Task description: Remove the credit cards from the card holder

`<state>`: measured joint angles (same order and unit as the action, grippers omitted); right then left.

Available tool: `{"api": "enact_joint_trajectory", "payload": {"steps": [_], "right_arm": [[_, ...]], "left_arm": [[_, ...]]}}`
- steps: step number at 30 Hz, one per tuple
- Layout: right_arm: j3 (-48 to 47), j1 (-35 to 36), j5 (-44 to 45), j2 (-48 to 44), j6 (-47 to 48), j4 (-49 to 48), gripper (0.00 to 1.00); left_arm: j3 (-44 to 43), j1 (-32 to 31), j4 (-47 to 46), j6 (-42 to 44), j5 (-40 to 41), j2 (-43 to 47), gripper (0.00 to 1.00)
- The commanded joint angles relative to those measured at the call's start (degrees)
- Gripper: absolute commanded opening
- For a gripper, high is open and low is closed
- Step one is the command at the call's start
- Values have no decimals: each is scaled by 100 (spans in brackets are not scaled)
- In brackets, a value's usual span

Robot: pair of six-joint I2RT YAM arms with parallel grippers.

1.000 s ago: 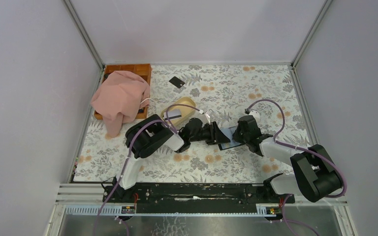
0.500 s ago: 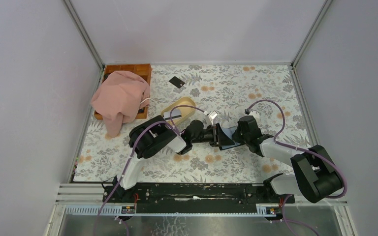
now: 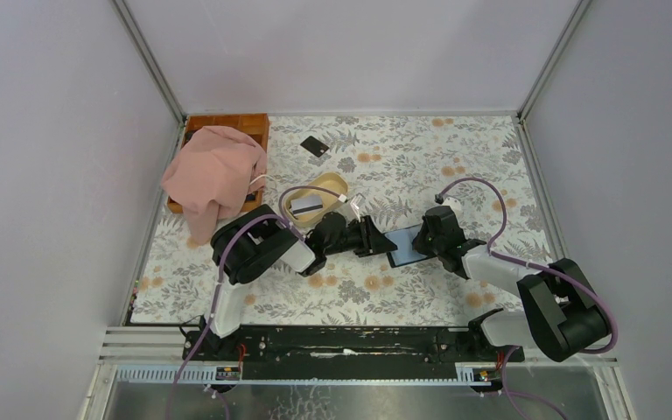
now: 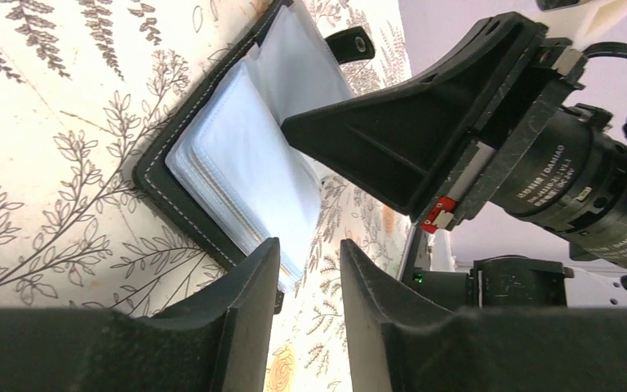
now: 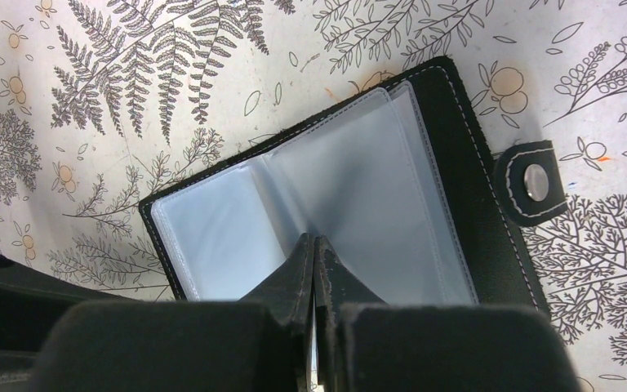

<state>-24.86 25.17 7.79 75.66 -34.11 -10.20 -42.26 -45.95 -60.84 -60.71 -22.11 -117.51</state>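
The card holder [image 3: 404,245] lies open on the table between my two grippers, black outside with clear sleeves [image 5: 351,188] inside and a snap tab with a light stud [image 5: 536,183]. My right gripper [image 5: 315,239] is shut, with its tips pressed on the sleeves at the fold; in the top view it [image 3: 419,247] is at the holder's right side. My left gripper [image 4: 310,249] is slightly open and empty, just off the holder's near edge [image 4: 204,220]. One black credit card [image 3: 315,146] lies alone at the back of the table.
A beige oval dish [image 3: 331,185] with a small flat grey item [image 3: 306,207] in it sits behind the left arm. A wooden tray [image 3: 254,124] under a pink cloth [image 3: 213,175] stands at the back left. Metal rails edge the table.
My left gripper has drawn back slightly to the left, to the edge of the holder, which now lies flat and open. The right gripper has stayed on the holder.
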Motion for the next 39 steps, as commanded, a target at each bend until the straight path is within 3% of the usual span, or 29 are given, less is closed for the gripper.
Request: {"api": "enact_joint_trajectory", "payload": {"steps": [1, 9, 13, 21, 23, 25, 27, 39], "right_arm": [[63, 48, -373, 134, 65, 295, 0], [22, 50, -685, 259, 19, 356, 0], [140, 45, -857, 205, -21, 250, 0], [359, 102, -1016, 226, -173, 79, 0], [417, 159, -1033, 201, -243, 39, 0], [480, 245, -1045, 180, -325, -11, 0], [549, 342, -1057, 150, -451, -57, 0], [856, 736, -830, -44, -868, -190, 0]], "left_arm": [[-73, -6, 281, 415, 263, 99, 43], [-295, -17, 765, 614, 532, 70, 46], [-296, -11, 895, 666, 635, 130, 60], [-145, -11, 760, 557, 604, 399, 61], [-102, -17, 886, 605, 637, 613, 69], [64, -11, 860, 650, 809, 855, 89], [118, -13, 903, 731, 812, 1012, 98], [71, -88, 1006, 525, 903, 888, 100]]}}
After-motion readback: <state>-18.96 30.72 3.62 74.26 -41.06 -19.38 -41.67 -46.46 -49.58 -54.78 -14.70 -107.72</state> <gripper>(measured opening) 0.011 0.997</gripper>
